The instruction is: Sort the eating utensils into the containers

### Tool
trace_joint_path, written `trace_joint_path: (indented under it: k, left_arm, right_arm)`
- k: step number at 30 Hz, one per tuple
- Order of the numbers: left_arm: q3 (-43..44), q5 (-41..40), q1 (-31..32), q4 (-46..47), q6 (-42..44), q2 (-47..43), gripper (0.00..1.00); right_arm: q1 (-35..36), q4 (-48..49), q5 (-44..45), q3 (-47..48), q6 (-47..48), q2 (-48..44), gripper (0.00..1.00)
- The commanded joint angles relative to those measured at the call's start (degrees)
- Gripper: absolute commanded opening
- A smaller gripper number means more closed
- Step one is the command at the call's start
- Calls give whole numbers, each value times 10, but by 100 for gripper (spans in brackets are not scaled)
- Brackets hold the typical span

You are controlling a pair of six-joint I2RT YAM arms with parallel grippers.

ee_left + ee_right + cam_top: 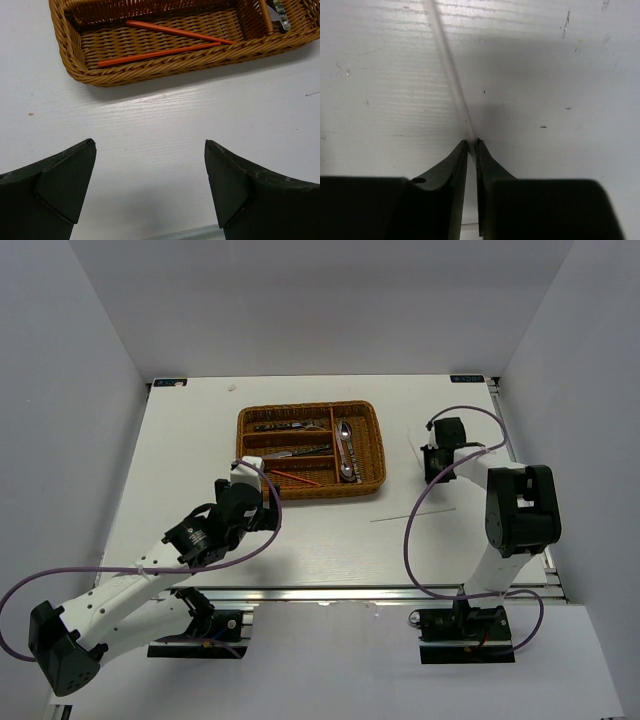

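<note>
The brown wicker tray (378,445) sits mid-table. Two metal spoons (345,450) lie in its crosswise slot. Silver cutlery (290,425) fills the far long slots. Two red chopsticks (295,478) lie in the near slot, also in the left wrist view (165,42). My left gripper (250,480) is open and empty over bare table just in front of the tray's near left corner (75,60). My right gripper (432,462) is right of the tray, low at the table. Its fingers (471,141) are shut on a thin white chopstick (450,60) that runs away from the tips.
A second white chopstick (412,514) lies on the table in front of the right gripper, right of the tray's near edge. The table's metal front rail (380,592) runs along the near edge. White walls enclose the table on three sides.
</note>
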State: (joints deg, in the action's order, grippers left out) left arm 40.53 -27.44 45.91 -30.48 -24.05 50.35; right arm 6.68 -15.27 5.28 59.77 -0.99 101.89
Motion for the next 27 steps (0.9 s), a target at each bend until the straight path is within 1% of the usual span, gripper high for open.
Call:
trace_joint_path:
  k: [1, 2, 3, 5, 8, 12, 15, 17, 21, 23, 26, 27]
  left_arm:
    - [2, -4, 4, -5, -5, -10, 98]
    - [2, -5, 5, -5, -5, -10, 98]
    - [2, -5, 5, -5, -5, -10, 98]
    - [2, -7, 5, -5, -5, -11, 98]
    - [2, -10, 9, -6, -5, -14, 98]
    - [2, -27, 12, -8, -8, -38, 98]
    - [-2, -51, 12, -6, -14, -79, 98]
    - [-2, -64, 11, -6, -18, -98, 98]
    - [1, -95, 12, -14, -22, -106, 98]
    - [2, -104, 12, -15, -24, -104, 98]
    - [7, -119, 12, -21, -27, -104, 98]
    - [9, -125, 12, -26, -29, -105, 98]
  right_arm:
    - [9, -47, 31, -23, 6, 67, 13]
    - [9, -42, 19, -24, 6, 72, 10]
    - [10, -41, 11, -25, 6, 74, 0]
    - [9, -32, -2, -27, 0, 70, 0]
    - [9, -20, -17, -29, -10, 35, 0]
    - [10, 14, -40, -38, -22, -61, 0]
    - [10, 37, -47, -47, -20, -111, 0]
    - [10, 39, -43, -51, -23, -131, 0]
    - [14, 41, -47, -55, -27, -171, 0]
    - [20, 32, -42, -45, -25, -176, 0]
    - [54, 36, -82, -30, 1, -180, 0]
    - [95, 39, -95, -15, 9, -174, 0]
